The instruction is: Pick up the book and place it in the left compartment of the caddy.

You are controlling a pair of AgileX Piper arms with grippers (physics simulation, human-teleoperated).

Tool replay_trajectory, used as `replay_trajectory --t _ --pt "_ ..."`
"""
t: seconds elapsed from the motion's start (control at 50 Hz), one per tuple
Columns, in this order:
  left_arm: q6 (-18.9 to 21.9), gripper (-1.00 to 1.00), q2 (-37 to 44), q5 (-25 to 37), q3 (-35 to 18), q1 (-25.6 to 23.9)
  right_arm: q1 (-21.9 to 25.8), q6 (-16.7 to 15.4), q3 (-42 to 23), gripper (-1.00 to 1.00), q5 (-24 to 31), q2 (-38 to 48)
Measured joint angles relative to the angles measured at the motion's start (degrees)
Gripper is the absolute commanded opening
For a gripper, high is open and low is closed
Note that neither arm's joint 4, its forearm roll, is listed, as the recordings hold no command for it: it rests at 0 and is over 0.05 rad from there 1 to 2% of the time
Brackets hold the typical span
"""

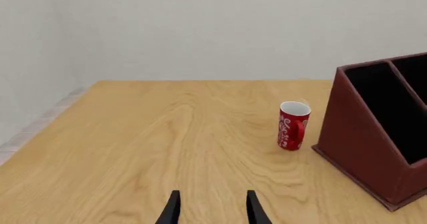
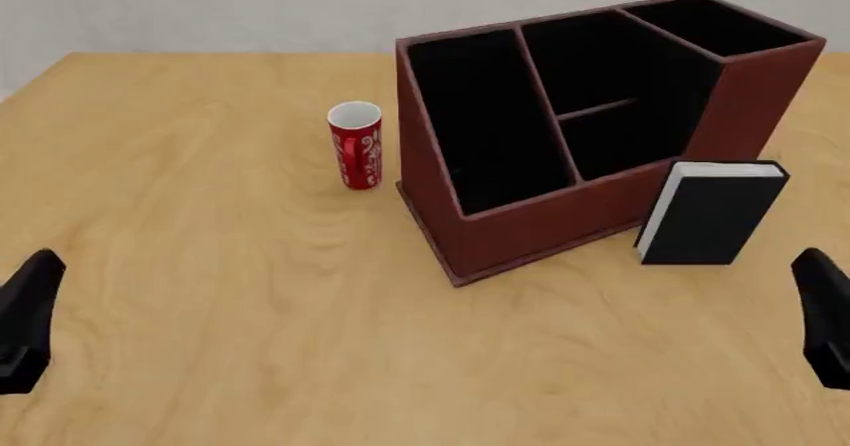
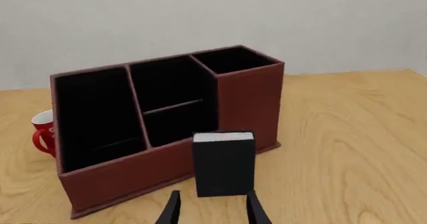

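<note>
Upright book [image 2: 711, 214] against caddy [image 2: 584, 212], no legible writing.

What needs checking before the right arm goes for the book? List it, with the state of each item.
1. Book stands upright on the table, in front of the caddy's low front wall: ok.
2. Right gripper open, nothing between its fingers: ok.
3. Right gripper lined up with the book in the right wrist view: ok.
4. Left compartment empty: ok.
5. Red cup stands left of the caddy, apart from it, off the book's path: ok.
6. Left gripper open and away from the caddy: ok.
</note>
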Motion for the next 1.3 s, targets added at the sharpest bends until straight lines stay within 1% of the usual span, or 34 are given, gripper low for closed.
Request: replay_trajectory --t 0.1,0.36,0.5,0.58,0.72,0.84,1.3 --pt "0.96 1.00 -1.24 -0.92 -0.19 0.19 0.38 -0.94 1.04 1.00 -1.13 -1.26" --pt "2.26 1.00 -2.63 -1.21 -0.85 -0.21 0.25 -1.77 2.29 1.00 -2.18 -2.63" --pt "2.79 1.00 -2.91 -1.72 -0.59 -0.68 0.37 -2.88 1.81 1.00 -1.68 -2.83" --pt "2.96 1.00 -3.00 -2.03 -0.43 -1.01 0.65 -4.24 0.60 1.00 -0.49 -2.88" --pt "2.85 1.00 -3.10 -2.23 -0.59 -1.52 1.45 -7.97 -2.34 1.00 2.72 -2.74" --pt "2.52 1.00 -3.15 -2.38 -0.72 -1.84 2.37 -12.10 -5.26 1.00 5.74 -1.20" --pt "2.46 1.00 -3.20 -2.86 -1.25 -2.77 6.20 -29.85 -18.40 1.00 18.99 10.31"
